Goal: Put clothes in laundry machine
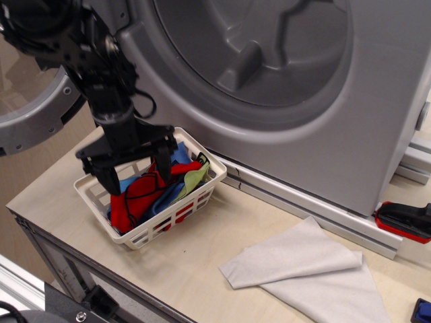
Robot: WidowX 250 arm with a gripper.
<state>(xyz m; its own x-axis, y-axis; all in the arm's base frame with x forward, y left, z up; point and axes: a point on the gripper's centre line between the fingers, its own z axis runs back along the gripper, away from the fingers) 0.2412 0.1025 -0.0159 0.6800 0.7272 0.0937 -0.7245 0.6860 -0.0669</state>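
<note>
The clothes lie in a heap in the small white slatted basket (176, 217): a red cloth with black edging (138, 196), a blue cloth (176, 190) and a light green cloth (195, 177). My black gripper (137, 172) is open, fingers spread wide and pointing down into the basket. One fingertip (164, 173) touches the red and blue cloths, the other (109, 183) is by the basket's left rim. It holds nothing. The large grey laundry machine (283, 74) stands behind, its drum mouth open and its round glass door (34, 101) swung out to the left.
A large pale grey cloth (310, 269) lies on the wooden table at the right front. A red and black tool (404, 221) lies at the machine's base on the right. An aluminium rail (303, 202) runs along the machine's foot. The table edge is at the left front.
</note>
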